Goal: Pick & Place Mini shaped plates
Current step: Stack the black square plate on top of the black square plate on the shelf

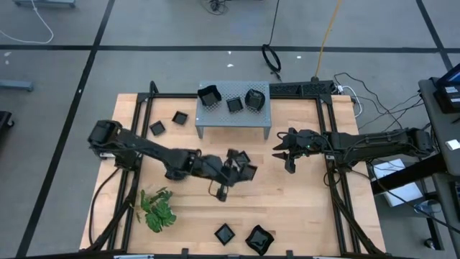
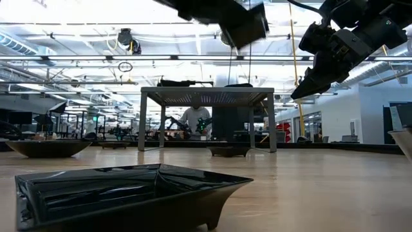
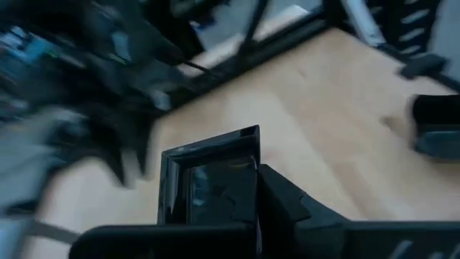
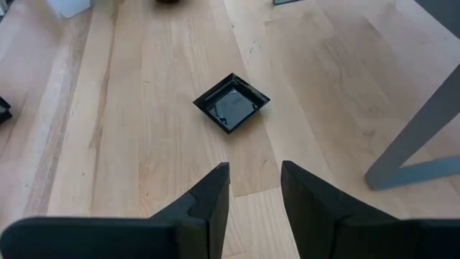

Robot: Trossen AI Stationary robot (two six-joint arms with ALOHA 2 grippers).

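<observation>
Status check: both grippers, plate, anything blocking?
Left gripper shut on small square glossy black plate, lifted above the table. Right gripper open, empty, beside grey perforated metal stand. Nothing blocking.

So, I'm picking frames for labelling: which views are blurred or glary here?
Left wrist view: motion-smeared, though the square plate in the left gripper stays readable. Low view: the nearest plate looms soft, and bright ceiling lights silhouette the arms. Right wrist view: sharp, with a slight sheen on its plate beyond the open right gripper. High view: even and clear.
</observation>
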